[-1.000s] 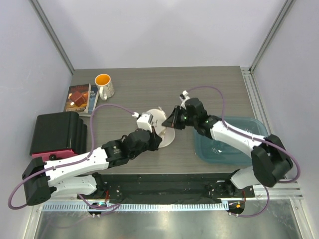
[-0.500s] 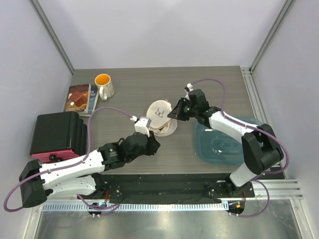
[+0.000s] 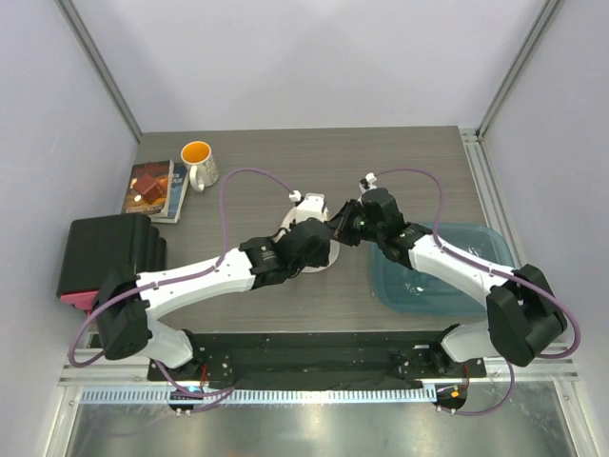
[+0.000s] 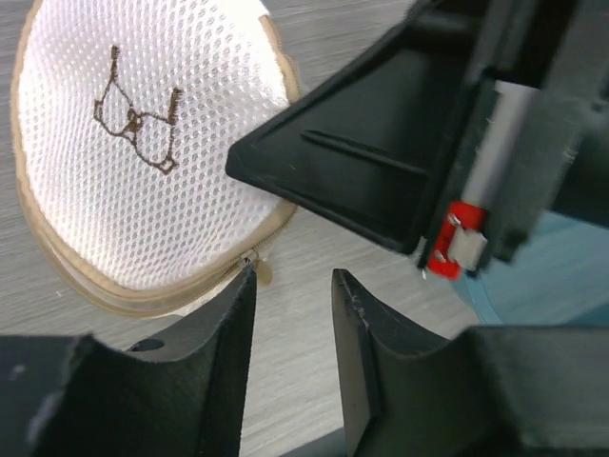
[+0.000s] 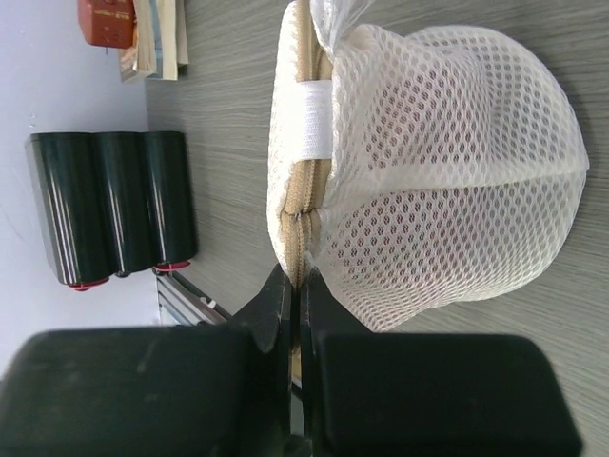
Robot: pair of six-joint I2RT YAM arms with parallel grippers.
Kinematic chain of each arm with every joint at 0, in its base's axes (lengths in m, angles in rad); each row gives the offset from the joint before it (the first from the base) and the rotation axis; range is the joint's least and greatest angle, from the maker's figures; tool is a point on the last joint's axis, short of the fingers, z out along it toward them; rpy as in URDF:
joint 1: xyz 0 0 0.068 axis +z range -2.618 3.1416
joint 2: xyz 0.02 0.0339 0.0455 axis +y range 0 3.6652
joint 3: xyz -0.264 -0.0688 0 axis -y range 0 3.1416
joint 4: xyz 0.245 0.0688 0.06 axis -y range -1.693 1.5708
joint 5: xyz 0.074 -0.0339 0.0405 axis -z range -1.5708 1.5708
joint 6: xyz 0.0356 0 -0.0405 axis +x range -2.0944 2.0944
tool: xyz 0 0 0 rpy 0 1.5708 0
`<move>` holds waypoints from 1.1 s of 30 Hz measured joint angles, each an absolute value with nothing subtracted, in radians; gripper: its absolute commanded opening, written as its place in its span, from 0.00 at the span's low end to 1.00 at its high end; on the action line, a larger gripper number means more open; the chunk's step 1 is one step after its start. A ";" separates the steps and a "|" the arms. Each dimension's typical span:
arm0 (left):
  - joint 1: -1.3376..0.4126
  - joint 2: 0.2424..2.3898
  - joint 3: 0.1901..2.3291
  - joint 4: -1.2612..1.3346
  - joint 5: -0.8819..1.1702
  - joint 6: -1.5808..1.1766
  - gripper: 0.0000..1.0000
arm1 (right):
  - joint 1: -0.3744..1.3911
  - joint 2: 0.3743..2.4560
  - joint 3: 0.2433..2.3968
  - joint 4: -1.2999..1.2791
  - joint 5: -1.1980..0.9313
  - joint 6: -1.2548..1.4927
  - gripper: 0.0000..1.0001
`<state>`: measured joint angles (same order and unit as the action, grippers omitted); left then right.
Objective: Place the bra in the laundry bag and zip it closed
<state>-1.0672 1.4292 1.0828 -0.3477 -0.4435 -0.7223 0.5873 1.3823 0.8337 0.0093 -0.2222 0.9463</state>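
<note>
Centre of the counter (image 3: 419, 157), both arms crowd over the bag (image 4: 143, 190). From the left wrist, its flat mesh face is in plain sight, with the little dark mark stitched on it and the tan rim (image 5: 303, 190) curving round below. The left end effector (image 4: 293, 281) hangs just under that rim with its jaws apart and nothing between them, and the small zipper tab (image 4: 263, 273) sits right at the tip of one finger.

From the right wrist it's the domed side of the bag on show. The right end effector (image 5: 297, 281) is pressed shut, pinching the rim right at the zipper line. Whether the bra is inside, the mesh won't let me say.

From above, the left arm covers nearly all of the bag. An orange-lined mug (image 3: 198, 164) and books (image 3: 152, 188) sit at the far left, a black case (image 3: 105, 252) nearer, and a teal bin (image 3: 447, 286) lies under the right arm.
</note>
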 measured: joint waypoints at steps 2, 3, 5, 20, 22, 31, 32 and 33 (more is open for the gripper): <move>-1.066 1.460 1.111 -0.363 -0.463 -0.720 0.33 | 0.594 1.372 0.834 0.009 -0.209 0.951 0.01; -1.066 1.468 1.113 -0.371 -0.472 -0.720 0.33 | 0.595 1.369 0.834 0.009 -0.204 0.953 0.01; -1.066 1.475 1.113 -0.400 -0.487 -0.720 0.32 | 0.600 1.368 0.834 0.009 -0.197 0.957 0.01; -1.066 1.489 1.118 -0.447 -0.558 -0.720 0.29 | 0.616 1.367 0.824 0.012 -0.185 0.975 0.01; -1.066 1.504 1.128 -0.447 -0.564 -0.716 0.11 | 0.620 1.367 0.824 0.014 -0.184 0.975 0.01; -1.066 1.512 1.141 -0.469 -0.609 -0.693 0.00 | 0.627 1.367 0.824 0.014 -0.176 0.958 0.01; -1.066 1.497 1.131 -0.470 -0.609 -0.693 0.00 | 0.627 1.367 0.825 0.014 -0.178 0.951 0.01; -1.067 1.478 1.119 -0.470 -0.607 -0.694 0.00 | 0.627 1.367 0.825 0.014 -0.181 0.944 0.01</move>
<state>-1.0672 1.4784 1.1191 -0.4702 -0.6075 -0.6937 0.6273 1.3674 0.8253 0.0143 -0.1806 0.9443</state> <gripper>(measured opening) 0.033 0.045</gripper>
